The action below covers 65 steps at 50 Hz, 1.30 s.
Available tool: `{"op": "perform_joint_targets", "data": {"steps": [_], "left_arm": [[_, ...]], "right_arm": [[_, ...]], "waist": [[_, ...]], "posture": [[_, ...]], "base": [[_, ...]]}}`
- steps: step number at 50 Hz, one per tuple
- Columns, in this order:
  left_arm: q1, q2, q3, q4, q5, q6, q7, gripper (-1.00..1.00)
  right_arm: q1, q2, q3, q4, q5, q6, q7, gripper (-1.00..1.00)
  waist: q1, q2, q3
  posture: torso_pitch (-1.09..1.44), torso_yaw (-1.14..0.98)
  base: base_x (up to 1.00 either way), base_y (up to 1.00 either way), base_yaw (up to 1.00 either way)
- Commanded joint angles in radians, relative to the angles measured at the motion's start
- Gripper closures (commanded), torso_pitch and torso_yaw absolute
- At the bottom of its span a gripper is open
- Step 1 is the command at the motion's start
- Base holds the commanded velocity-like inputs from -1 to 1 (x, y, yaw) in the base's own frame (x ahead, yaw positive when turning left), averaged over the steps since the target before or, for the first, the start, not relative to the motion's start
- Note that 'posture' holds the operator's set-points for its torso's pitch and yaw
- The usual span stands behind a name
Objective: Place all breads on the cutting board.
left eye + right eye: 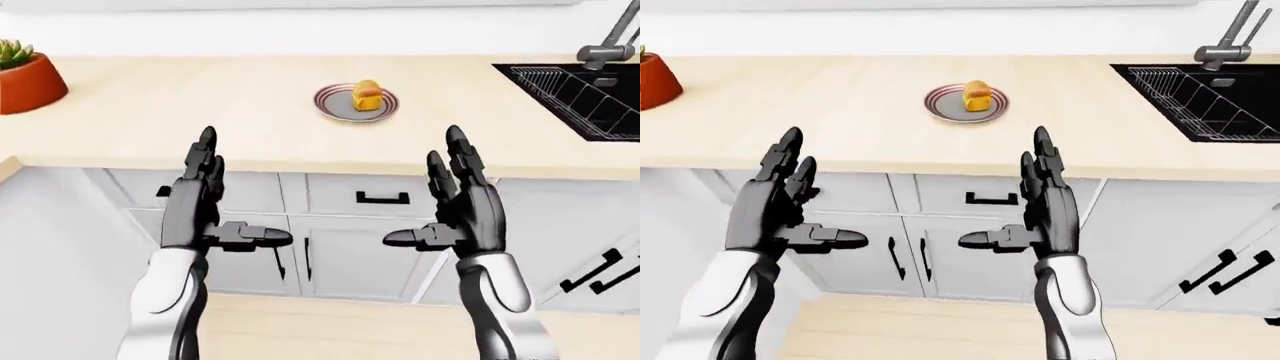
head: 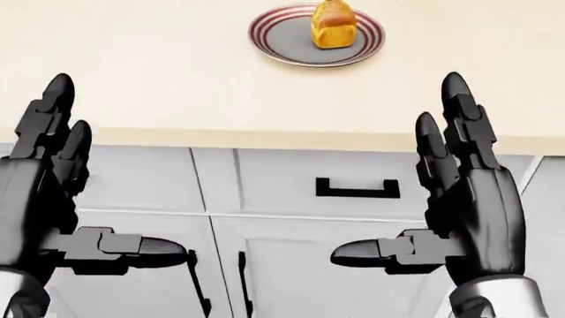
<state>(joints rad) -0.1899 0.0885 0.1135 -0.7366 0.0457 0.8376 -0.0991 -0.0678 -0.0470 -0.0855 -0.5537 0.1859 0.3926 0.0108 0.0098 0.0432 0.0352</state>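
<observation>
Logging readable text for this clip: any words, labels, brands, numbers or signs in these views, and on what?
None: no readable text in any view.
The plate carries only red rim stripes, and the bread on it is unmarked.
The red plant pot, cabinet doors, sink and both hands are plain too.

A home kitchen: a long pale surface point(image 1: 200, 112) over grey cupboards point(image 1: 350, 255) with black handles, a black sink point(image 1: 1200, 90) with a tap point(image 1: 1230, 37), and a potted plant point(image 1: 25, 75).
</observation>
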Motion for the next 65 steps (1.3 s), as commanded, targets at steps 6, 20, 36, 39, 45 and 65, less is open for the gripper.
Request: {"op": "perform_joint_targets", "data": {"steps": [6,20,36,39,45,65], "left_arm": [[-0.029,0.001,-0.015,-0.033,-0.019,-0.035,-0.013,-1.00],[-0.012,0.003,-0.004,-0.041,-0.037,-0.037,-0.013,-1.00],[-0.024,0.014,0.018,-0.055,-0.052,-0.021,-0.016,-1.00],[-0.031,0.020,0.029,-0.073,-0.060,0.000,-0.016,-1.00],[-0.024,0.022,0.027,-0.071,-0.062,-0.009,-0.015,-1.00],[-0.026,0.039,0.061,-0.123,-0.083,0.037,-0.024,-1.00]], "right_arm": [[-0.025,-0.009,-0.022,-0.033,-0.049,-0.039,-0.003,-1.00],[-0.018,0.000,-0.015,-0.037,-0.038,-0.048,0.009,-1.00],[-0.032,-0.003,-0.005,-0.068,-0.051,-0.023,0.014,-1.00],[-0.028,-0.001,0.000,-0.086,-0.054,-0.018,0.020,-1.00],[-0.021,0.001,-0.006,-0.087,-0.048,-0.023,0.024,-1.00],[-0.178,-0.045,0.001,-0.255,-0.136,0.312,0.021,-1.00]], "waist": [[-0.005,-0.108,-0.045],[-0.025,0.050,-0.011],[0.019,-0.100,-0.016],[0.008,-0.126,-0.045],[-0.015,-0.045,-0.002],[0.004,-0.059,-0.023]], "posture": [[0.00,0.00],[0.00,0.00],[0.00,0.00],[0.00,0.00],[0.00,0.00],[0.00,0.00]], "base": [[0.05,-0.06,-0.33],[0.42,0.00,0.00],[0.31,0.00,0.00],[-0.48,0.00,0.00],[-0.21,0.00,0.00],[-0.03,0.00,0.00]]}}
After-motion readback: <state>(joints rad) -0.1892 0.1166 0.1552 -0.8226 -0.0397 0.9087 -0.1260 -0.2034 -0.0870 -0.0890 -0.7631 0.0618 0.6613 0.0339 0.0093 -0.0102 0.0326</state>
